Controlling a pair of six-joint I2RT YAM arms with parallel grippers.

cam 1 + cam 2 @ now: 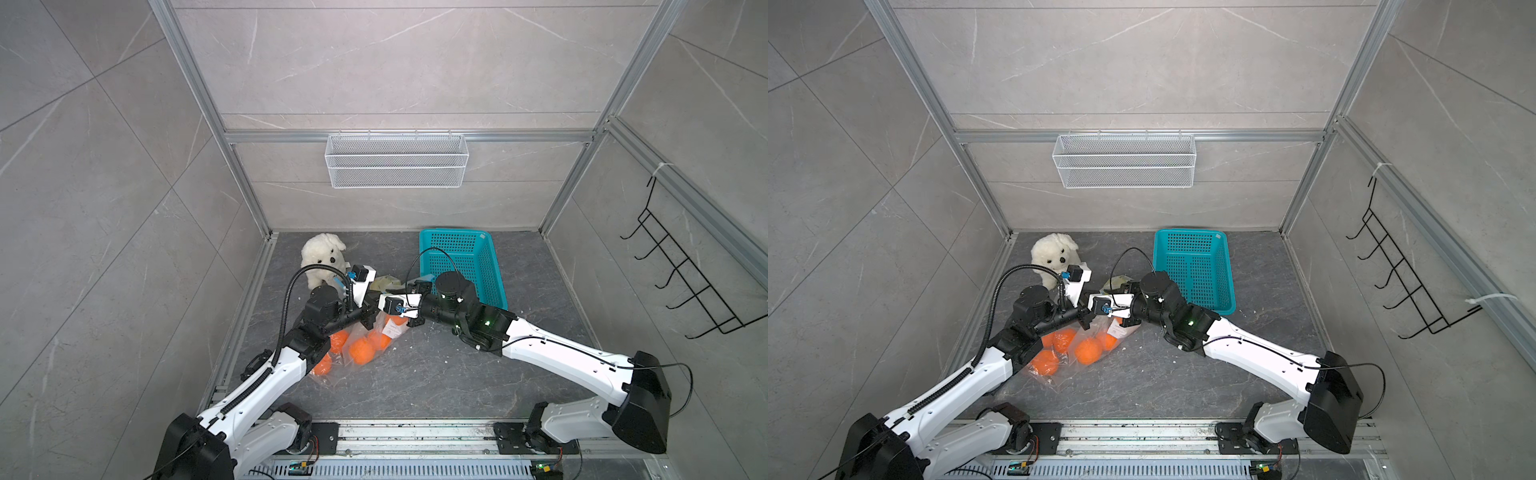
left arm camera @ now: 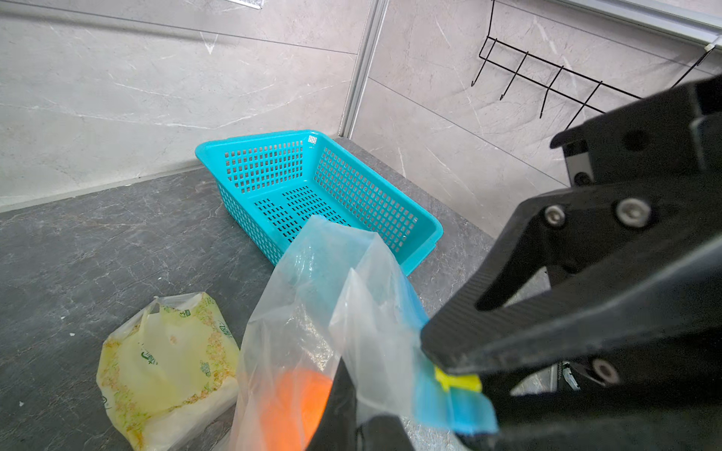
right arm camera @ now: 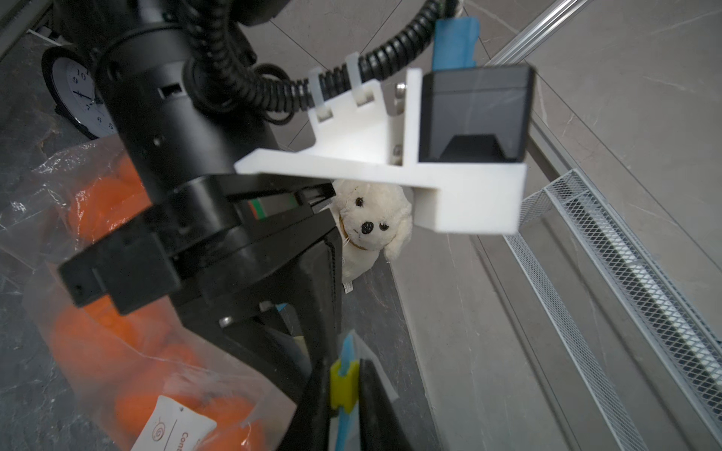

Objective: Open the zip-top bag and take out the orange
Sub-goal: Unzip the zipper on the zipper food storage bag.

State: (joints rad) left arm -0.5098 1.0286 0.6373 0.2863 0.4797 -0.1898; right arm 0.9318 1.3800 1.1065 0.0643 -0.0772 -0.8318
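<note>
Right wrist view shows the right gripper (image 3: 344, 365) with its jaws drawn in tight on the yellow slider (image 3: 344, 384) of the zip-top bag (image 3: 47, 234), presumably to run it along the track. The left gripper (image 3: 318, 332), fully closed, pinches the bag's top edge just beside it, likely as an anchor. In both top views the oranges (image 1: 360, 350) lie inside the bag on the table (image 1: 415, 374).

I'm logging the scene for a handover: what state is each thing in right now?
Bag: zip end held up, oranges inside.
Left gripper: shut on bag.
Right gripper: shut on slider.
Teal basket: upright, empty.
Wire basket: hung on wall, empty.
Plush dog: sitting upright.
Yellow bag: crumpled.
</note>
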